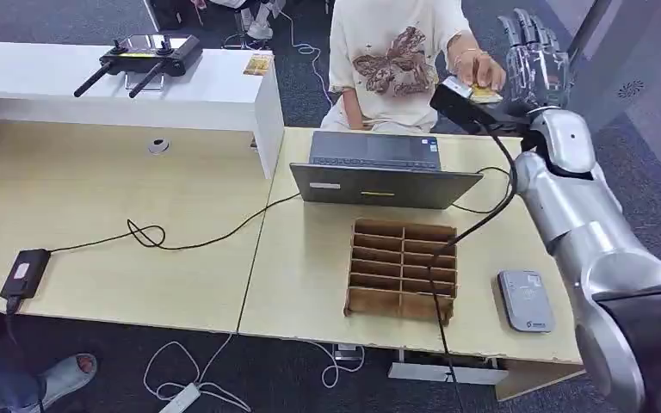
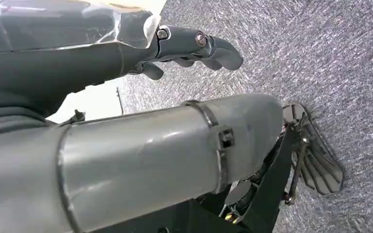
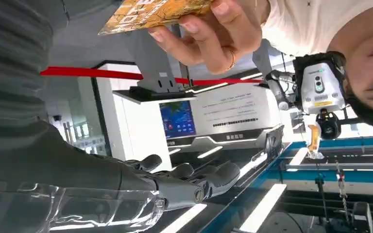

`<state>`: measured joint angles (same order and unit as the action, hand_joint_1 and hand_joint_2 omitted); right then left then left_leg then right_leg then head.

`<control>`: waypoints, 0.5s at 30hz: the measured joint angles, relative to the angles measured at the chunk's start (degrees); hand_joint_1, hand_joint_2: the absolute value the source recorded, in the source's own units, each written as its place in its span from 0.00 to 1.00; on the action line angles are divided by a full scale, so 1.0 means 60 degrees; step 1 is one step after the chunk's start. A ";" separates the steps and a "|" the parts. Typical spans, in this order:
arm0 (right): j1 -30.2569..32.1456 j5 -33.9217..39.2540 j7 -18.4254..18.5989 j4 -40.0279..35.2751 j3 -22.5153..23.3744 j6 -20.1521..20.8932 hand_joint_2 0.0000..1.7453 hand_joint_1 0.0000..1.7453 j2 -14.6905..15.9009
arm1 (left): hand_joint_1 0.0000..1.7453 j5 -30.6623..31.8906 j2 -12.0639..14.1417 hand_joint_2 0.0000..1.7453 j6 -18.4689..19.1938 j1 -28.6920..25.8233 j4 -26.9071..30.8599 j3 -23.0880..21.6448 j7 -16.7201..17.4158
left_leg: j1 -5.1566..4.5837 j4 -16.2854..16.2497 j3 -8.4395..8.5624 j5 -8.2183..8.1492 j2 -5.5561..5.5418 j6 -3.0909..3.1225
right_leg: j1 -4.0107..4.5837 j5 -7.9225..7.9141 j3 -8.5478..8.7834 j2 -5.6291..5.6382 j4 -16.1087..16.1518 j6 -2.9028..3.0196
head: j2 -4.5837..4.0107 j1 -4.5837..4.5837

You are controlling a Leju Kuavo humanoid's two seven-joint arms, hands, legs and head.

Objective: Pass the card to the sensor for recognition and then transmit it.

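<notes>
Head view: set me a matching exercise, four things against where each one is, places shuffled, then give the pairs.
Things:
1. card
2. sensor
3. cardboard divider box
4. laptop

Places:
A. lying flat near the table's right front edge
B. in the person's hand, beside the raised right hand
C. at the table's far side, in front of the person
D. mid-table, in front of the laptop

Pairs: 1-B, 2-A, 3-D, 4-C

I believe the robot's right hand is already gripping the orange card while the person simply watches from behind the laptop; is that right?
Not quite. The person's hand holds the orange card. The right wrist view shows the robot's right hand with its fingers stretched out, apart from the card and holding nothing. In the head view the person does sit behind the laptop, card beside the raised right hand.
</notes>
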<state>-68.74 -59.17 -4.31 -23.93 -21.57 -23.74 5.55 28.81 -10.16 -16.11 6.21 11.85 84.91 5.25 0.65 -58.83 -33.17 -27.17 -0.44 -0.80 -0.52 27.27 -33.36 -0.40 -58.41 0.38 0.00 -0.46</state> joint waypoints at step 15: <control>0.0963 -0.0583 0.0342 -0.0747 0.0277 -0.0353 1.00 1.00 0.0237 | 0.00 0.0069 0.0018 0.00 0.0091 -0.0006 0.0000 0.0000 0.0033 | 0.0000 -0.0001 -0.0001 0.0000 0.0007 0.0000 | 0.0000 0.0000 -0.0007 0.0005 0.0000 0.0000 | 0.0000 0.0000</control>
<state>-62.96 -62.66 -2.25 -28.42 -19.91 -25.86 6.97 29.22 -10.05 -15.56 6.18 11.85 84.91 5.44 0.65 -58.84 -33.18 -27.17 -0.40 -0.80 -0.52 27.27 -33.40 -0.37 -58.41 0.39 0.00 -0.46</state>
